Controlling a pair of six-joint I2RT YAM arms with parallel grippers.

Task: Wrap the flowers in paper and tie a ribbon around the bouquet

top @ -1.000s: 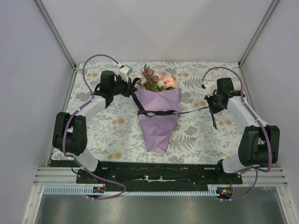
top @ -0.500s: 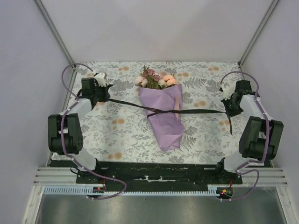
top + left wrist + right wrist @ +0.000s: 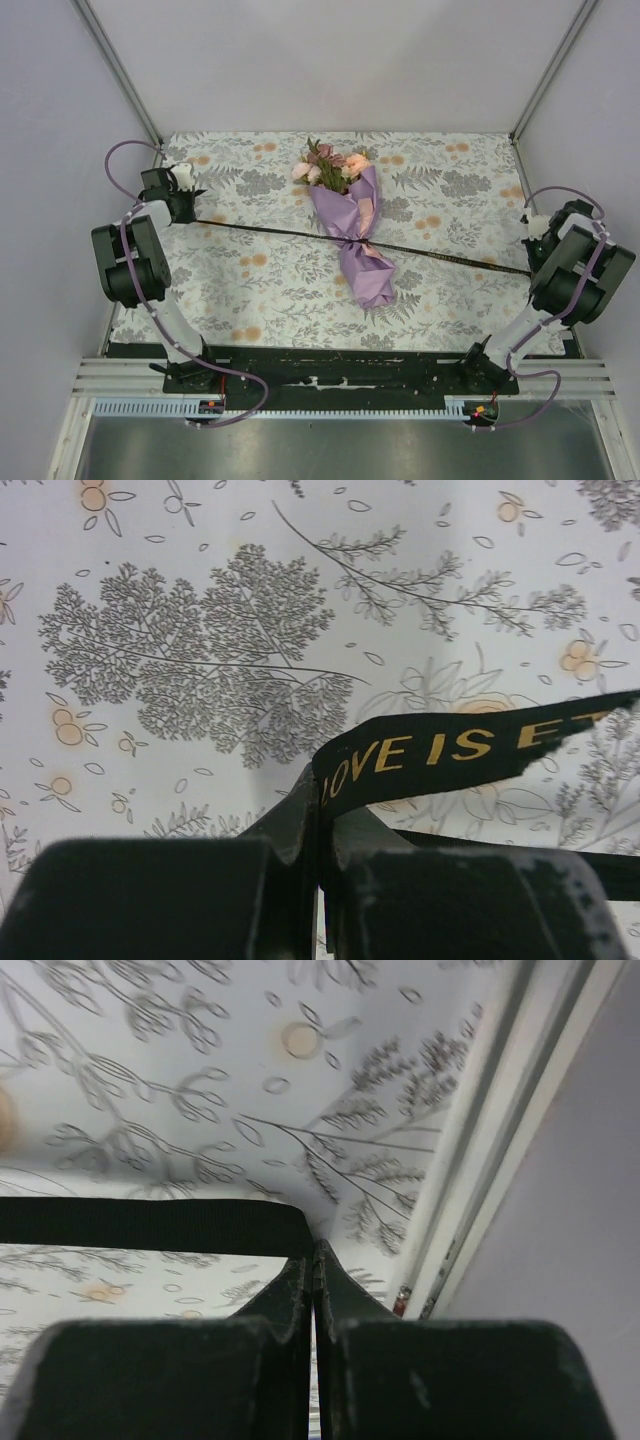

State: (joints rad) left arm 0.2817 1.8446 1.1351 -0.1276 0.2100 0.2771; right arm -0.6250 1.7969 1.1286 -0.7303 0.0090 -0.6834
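The left hand [image 3: 318, 800] and right hand [image 3: 315, 1260] each pinch one end of the long black gold-lettered ribbon [image 3: 260, 230]. They stretch it taut, apparently to cinch the lilac paper-wrapped pink-flower bouquet [image 3: 352, 222] lying mid-bench.

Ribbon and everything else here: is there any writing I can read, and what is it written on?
"LOVE IS ET": gold capitals on the black ribbon, left wrist view; cut off at the picture's edge.
Ribbon in the top view: gold marks too small to read.
Ribbon in the right wrist view: no lettering shows.
Tablecloth: plant print only, no words.
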